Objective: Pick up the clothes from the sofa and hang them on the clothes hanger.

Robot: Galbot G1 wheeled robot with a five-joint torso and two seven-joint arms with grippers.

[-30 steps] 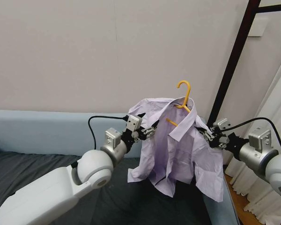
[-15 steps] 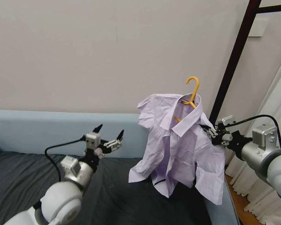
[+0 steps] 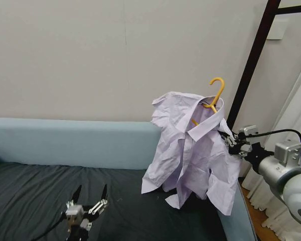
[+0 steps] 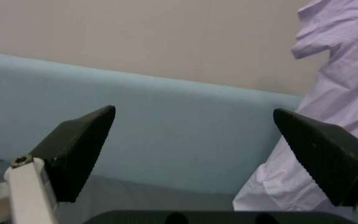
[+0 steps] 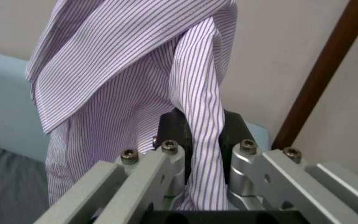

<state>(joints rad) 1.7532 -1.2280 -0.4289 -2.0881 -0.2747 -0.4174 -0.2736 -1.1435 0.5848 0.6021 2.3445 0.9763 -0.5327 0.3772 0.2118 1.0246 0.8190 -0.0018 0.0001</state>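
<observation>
The right hand [image 3: 231, 143] is pressed together on a fold of the shirt [image 3: 190, 155] near its shoulder and holds the garment up above the right end of the sofa [image 3: 65, 143]. In the right wrist view the striped cloth runs down between the two jaws and is pinched there. The shirt, pale purple with fine stripes, is draped on a yellow hanger [image 3: 216, 90] whose hook stands free well above the sofa's back. Its tails hang down in front of that back toward the dark seat [image 3: 30, 196]. The left hand [image 3: 88, 200] is low over the sofa's seat near its middle, spread wide, gripping and touching nothing. In the left wrist view its black fingers [image 4: 79, 149] stand far apart against the sofa's blue back. A dark pole [image 3: 251, 65] rises behind the sofa's right end.
</observation>
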